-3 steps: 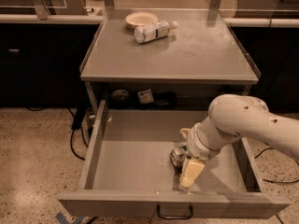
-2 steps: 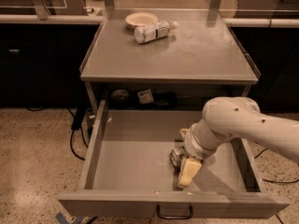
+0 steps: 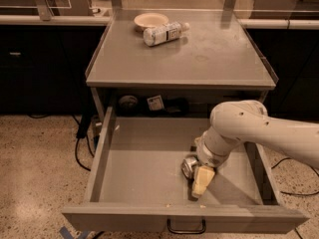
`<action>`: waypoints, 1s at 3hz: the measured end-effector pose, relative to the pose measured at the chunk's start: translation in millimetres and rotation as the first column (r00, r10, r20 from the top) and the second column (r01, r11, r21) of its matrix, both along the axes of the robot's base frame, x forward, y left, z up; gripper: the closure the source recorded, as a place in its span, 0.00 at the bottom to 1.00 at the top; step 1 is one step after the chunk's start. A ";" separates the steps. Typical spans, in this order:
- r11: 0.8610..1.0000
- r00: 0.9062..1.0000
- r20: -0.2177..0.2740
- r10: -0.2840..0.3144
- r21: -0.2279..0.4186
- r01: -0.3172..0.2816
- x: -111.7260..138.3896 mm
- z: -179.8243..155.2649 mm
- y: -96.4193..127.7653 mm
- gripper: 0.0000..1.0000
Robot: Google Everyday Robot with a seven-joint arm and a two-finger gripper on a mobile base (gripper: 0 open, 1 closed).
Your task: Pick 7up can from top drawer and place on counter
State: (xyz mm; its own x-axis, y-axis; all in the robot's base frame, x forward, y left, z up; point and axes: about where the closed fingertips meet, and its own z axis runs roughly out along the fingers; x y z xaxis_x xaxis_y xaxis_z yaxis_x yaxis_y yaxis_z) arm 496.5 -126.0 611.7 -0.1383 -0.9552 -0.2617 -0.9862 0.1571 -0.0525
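Lower right, the cream gripper (image 3: pixel 199 177) sits inside the grey metal top drawer (image 3: pixel 102 153), just beside the small silvery 7up can (image 3: pixel 189 165); not grasped yet.

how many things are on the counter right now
2 on the counter: a pale bowl at the back, a clear bottle lying just in front of it. The gripper is in the top drawer by the 7up can.

No writing can be read anywhere. The bottle (image 3: pixel 180 29) at upper centre bears a white label (image 3: pixel 162 34) whose print is illegible. The 7up can (image 3: pixel 189 166) shows no legible brand beside the pincer (image 3: pixel 198 183), lower right of centre.
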 end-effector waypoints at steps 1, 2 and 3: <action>1.000 1.000 0.000 0.000 0.000 0.000 0.0 0.0 0.0 0.19; 1.000 1.000 0.000 0.000 0.000 0.000 0.0 0.0 0.0 0.43; 1.000 1.000 0.000 0.000 0.000 0.000 0.0 0.0 0.0 0.66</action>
